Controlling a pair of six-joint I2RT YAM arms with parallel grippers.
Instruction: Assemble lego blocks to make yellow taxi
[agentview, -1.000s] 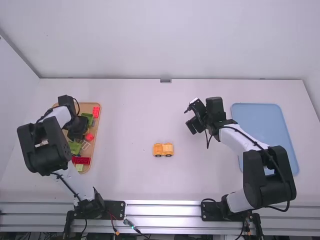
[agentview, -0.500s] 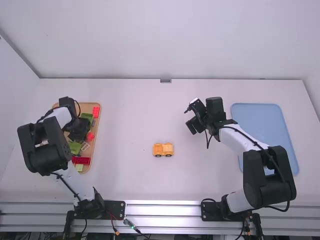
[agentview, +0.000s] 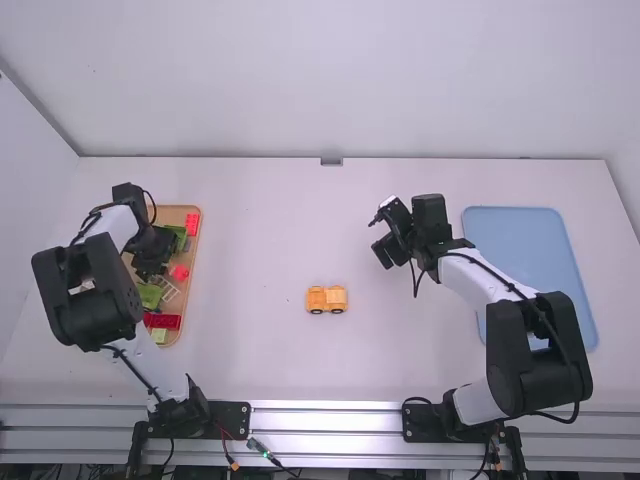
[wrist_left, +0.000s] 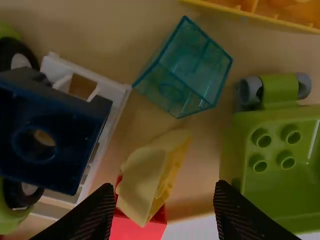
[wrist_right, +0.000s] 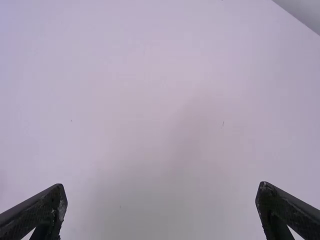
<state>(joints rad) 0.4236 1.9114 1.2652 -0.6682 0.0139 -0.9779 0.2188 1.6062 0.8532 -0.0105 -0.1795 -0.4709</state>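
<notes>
White walls (agentview: 320, 80) stand behind the white table (agentview: 255, 240), where we find the small yellow toy vehicle (agentview: 326, 299) upright near the middle, between our two arms. Our left gripper (agentview: 150, 267) is over the tan tray (agentview: 176, 213), released, its fingers (wrist_left: 95, 217) spread and nothing held. Below them we see a yellow piece (wrist_left: 145, 182) by a red block (wrist_left: 135, 227), near a translucent teal block (wrist_left: 185, 70) and a green block (wrist_left: 280, 165). Our right gripper (agentview: 376, 237) is parted and holds nothing above the table, beside the blue tray (agentview: 530, 260).
</notes>
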